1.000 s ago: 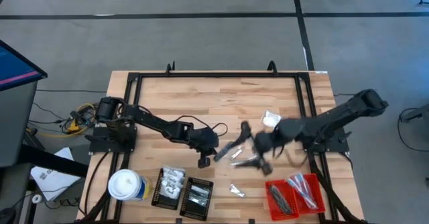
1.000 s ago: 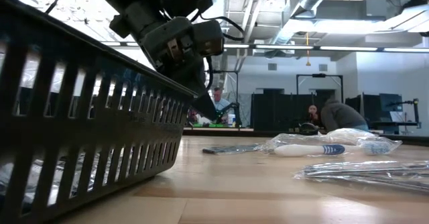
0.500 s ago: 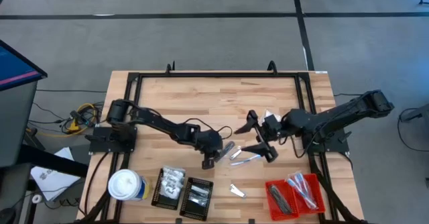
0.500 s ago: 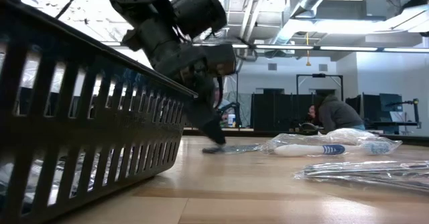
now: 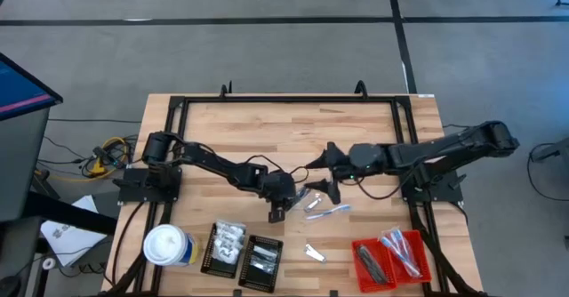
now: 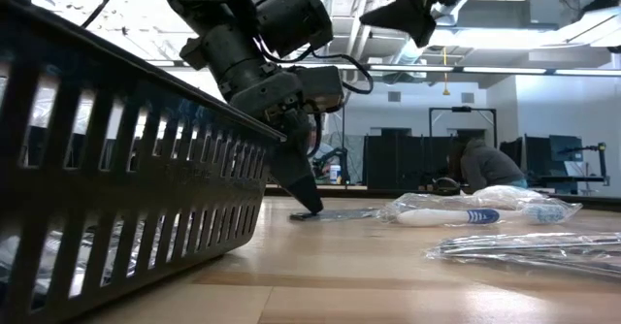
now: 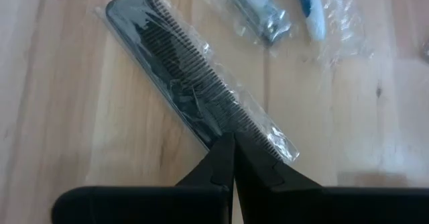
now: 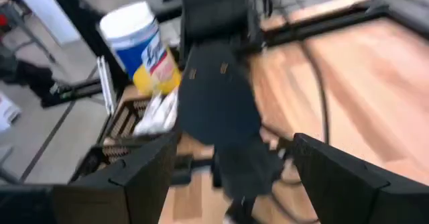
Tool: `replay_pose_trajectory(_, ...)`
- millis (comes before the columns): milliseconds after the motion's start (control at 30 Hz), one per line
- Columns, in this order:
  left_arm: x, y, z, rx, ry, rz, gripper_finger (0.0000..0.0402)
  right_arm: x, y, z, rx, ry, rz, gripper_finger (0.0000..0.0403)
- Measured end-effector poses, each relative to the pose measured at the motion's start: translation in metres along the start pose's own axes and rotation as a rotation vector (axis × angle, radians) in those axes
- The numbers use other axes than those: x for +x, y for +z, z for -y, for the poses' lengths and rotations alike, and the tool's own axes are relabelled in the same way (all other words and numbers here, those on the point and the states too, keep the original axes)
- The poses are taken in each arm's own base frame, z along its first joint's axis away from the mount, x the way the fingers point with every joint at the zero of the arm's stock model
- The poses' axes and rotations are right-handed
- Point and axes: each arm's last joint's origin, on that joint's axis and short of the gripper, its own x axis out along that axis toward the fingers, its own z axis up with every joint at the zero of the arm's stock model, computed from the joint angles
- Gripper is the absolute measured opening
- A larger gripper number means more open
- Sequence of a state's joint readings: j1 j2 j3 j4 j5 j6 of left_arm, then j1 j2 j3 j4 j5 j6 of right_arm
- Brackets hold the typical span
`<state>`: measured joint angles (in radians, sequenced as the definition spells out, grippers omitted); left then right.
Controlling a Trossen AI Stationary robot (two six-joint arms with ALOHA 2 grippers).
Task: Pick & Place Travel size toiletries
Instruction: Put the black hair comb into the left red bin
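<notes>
A dark grey comb in a clear wrapper [image 7: 188, 70] lies flat on the wooden table [image 5: 267, 128], also visible in the high view as the comb [image 5: 300, 198]. My left gripper [image 5: 279, 212] is shut, its tips down at the comb's near-left end. Beside the comb lie a toothbrush in a clear bag [image 5: 330, 211] and a silvery nail clipper. My right gripper [image 5: 325, 169] hangs open above the table, just beyond these items, holding nothing. Another silvery sachet [image 5: 313, 253] lies nearer the front edge. My left gripper sets its shut fingertips [image 7: 232, 150] on the wrapped comb's end [image 7: 258, 133], slanting down from the table's left side, roughly along the comb. The comb lies flat on the table. Whether the tips pinch the wrapper or only press on it cannot be told.
A white-topped canister [image 5: 167, 246] and two black ribbed trays [image 5: 227, 246] [image 5: 260, 260] stand at the front left, one holding white packets. A red tray [image 5: 391, 257] with several items sits at the front right. Another clear packet [image 6: 534, 249] lies close to the low camera.
My left gripper, still shut, has come down and toward the table's right until its tips reach the comb's end. My right gripper, still open, has swung from over the toothbrush toward the table's far side, rolling as it went.
</notes>
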<state>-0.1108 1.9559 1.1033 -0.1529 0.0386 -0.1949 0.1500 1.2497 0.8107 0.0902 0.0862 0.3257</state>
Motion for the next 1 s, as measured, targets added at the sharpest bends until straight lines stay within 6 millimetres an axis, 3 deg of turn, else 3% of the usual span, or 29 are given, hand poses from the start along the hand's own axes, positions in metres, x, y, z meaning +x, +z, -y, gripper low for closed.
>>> replay_pose_trajectory(233,-0.025,0.005,0.015,0.04,0.06,0.048,0.0,0.012,-0.018,0.002,-0.039,0.068,-0.161,0.029)
replay_pose_trajectory(400,-0.024,0.003,0.018,0.047,0.067,0.04,0.0,0.016,-0.023,0.003,-0.044,0.066,-0.197,0.029)
replay_pose_trajectory(767,-0.02,-0.01,-0.004,-0.029,0.106,-0.011,0.0,0.042,-0.043,0.016,-0.013,-0.006,-0.31,0.0289)
replay_pose_trajectory(1000,-0.02,-0.01,-0.004,-0.025,0.124,-0.001,0.0,0.056,-0.051,0.019,-0.029,-0.044,-0.423,0.0289)
